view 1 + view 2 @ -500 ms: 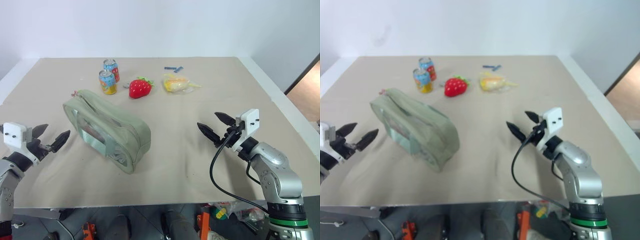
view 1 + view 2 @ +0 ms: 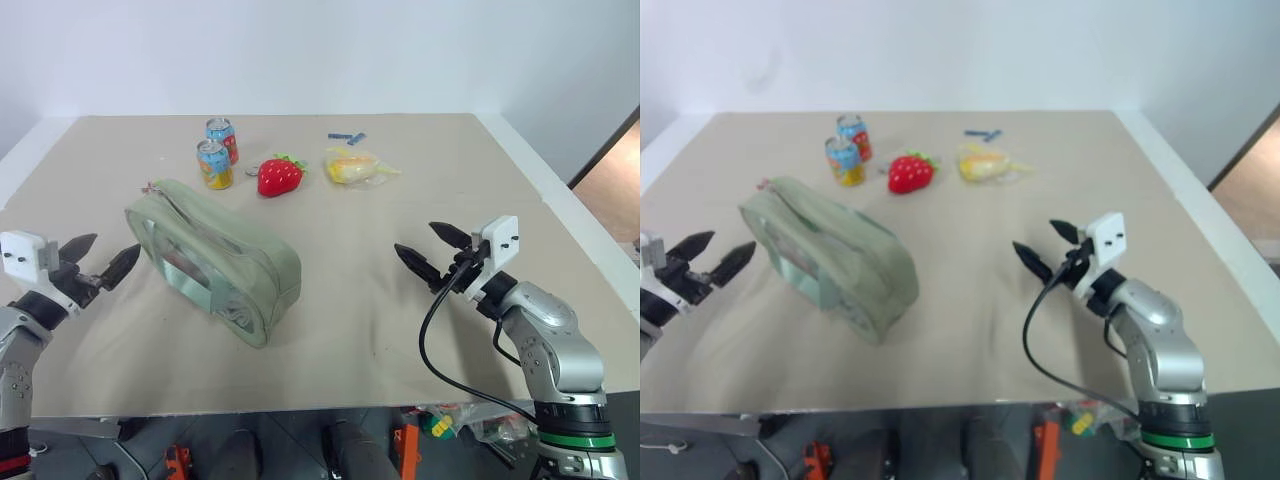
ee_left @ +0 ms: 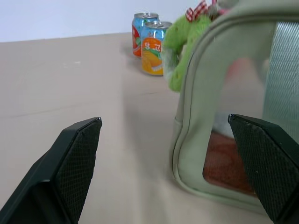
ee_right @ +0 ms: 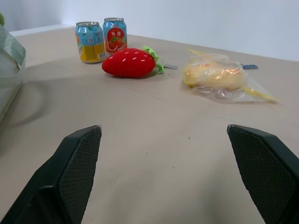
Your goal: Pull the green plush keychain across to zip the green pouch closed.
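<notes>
Both grippers were spread empty, but the left gripper point(image 2: 99, 269) sat nearer the green plush keychain point(image 3: 183, 51), ahead at the green pouch's point(image 2: 215, 258) far end.

A wide desk point(image 2: 420, 180) covered in beige cloth stands against a plain white wall point(image 2: 320, 50), evenly lit.

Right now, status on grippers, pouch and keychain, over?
Left gripper and right gripper open, empty, clear of the pouch. Keychain at pouch's far end, untouched. Nothing in the way.
</notes>
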You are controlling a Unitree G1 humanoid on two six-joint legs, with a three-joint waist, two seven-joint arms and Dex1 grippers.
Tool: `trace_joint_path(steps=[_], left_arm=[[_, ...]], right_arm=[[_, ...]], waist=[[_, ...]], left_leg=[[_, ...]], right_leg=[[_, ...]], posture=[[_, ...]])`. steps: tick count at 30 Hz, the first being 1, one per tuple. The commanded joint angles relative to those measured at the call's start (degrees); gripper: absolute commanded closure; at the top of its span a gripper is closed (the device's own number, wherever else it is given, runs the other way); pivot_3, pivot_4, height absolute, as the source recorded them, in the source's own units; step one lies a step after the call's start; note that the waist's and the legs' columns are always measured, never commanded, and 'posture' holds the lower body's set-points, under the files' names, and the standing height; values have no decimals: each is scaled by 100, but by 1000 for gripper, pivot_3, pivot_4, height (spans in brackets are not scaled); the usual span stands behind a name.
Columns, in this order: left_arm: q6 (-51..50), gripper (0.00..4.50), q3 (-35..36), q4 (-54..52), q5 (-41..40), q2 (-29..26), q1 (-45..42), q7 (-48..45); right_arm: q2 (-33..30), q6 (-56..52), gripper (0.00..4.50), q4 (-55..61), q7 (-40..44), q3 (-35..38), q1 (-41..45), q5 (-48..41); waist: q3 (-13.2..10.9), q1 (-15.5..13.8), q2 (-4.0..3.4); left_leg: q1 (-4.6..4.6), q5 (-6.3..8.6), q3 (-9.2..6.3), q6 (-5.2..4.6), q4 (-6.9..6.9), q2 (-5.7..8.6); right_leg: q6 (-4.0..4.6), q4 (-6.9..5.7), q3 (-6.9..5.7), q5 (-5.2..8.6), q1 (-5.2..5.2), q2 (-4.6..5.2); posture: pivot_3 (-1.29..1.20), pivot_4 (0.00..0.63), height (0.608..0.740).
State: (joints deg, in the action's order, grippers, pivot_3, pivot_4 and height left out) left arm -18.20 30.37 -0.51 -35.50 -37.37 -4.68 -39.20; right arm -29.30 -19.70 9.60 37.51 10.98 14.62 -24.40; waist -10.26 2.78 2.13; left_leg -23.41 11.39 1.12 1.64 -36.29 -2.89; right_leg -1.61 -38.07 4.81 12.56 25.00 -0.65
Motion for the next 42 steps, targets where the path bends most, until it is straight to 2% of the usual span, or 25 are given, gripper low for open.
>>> trace_joint_path(steps=[1, 4, 10, 16, 18, 26, 36, 40, 42], left_arm=[[-257, 5, 427, -334, -565, -222, -90, -231], [-1021, 5, 638, -781, -1438, -716, -87, -795], [-1977, 5, 617, -1612, -2414, -1324, -123, -1086], [-2176, 5, 564, -2204, -2628, -1250, 45, -1006], [-2159, 5, 479, -2328, -2575, -1251, 78, -1019], [-2082, 5, 245, -2687, -2470, -1205, 148, -931], [-2117, 5, 29, -2876, -2467, -1231, 42, -810], [-2120, 0, -11, -2830, -2545, -1197, -112, -723], [-2142, 0, -14, -2814, -2648, -1148, -200, -645]], right_arm=[[-83, 52, 33, 125, 68, 33, 177, -63], [-151, -201, 33, 224, 155, 34, 360, -235], [-354, -764, 33, 345, 514, -75, 821, -643], [-459, -2475, 33, 1099, 768, -628, 2090, -1879], [-436, -2736, 33, 1272, 831, -933, 2288, -1972], [146, -2602, 33, 1160, 588, -1808, 2155, -1531], [908, -2417, 33, 691, 401, -2139, 2300, -1113], [1063, -2384, 1105, 570, 401, -2220, 2317, -1017], [1141, -2337, 1848, 527, 385, -2249, 2310, -956]], waist=[[-1, 1, 1], [-10, 2, 18], [-11, 4, 17], [-14, 69, 13], [-10, 68, 20], [-8, 51, 24], [-8, 53, 23], [-8, 53, 24], [-8, 52, 24]], left_leg=[[0, 0, 0, 0, 0, 0], [-1, 0, -1, 0, -2, -2], [-2, 0, 4, 0, -2, -3], [-1, 0, 10, 0, 3, -13], [-1, 0, 2, 0, 5, -22], [-17, 2, -6, -2, 9, -18], [-16, 2, -9, -2, 5, -21], [-19, 2, -9, -3, 5, -20], [-19, 2, -9, -2, 4, -20]], right_leg=[[0, 0, 0, 0, 0, 0], [0, -1, -1, 0, 2, -2], [1, 0, 2, 0, 3, 0], [7, -6, 4, -2, 15, -10], [18, -8, -3, 1, 15, -19], [28, -7, -10, 9, 22, -15], [27, -8, -13, 6, 23, -19], [26, -8, -13, 6, 22, -18], [25, -7, -13, 5, 22, -17]], posture=[[0, 150, 740], [0, 150, 740], [0, 150, 740], [0, 150, 740], [0, 150, 740], [0, 150, 740], [0, 150, 740], [0, 150, 740], [0, 150, 740]])
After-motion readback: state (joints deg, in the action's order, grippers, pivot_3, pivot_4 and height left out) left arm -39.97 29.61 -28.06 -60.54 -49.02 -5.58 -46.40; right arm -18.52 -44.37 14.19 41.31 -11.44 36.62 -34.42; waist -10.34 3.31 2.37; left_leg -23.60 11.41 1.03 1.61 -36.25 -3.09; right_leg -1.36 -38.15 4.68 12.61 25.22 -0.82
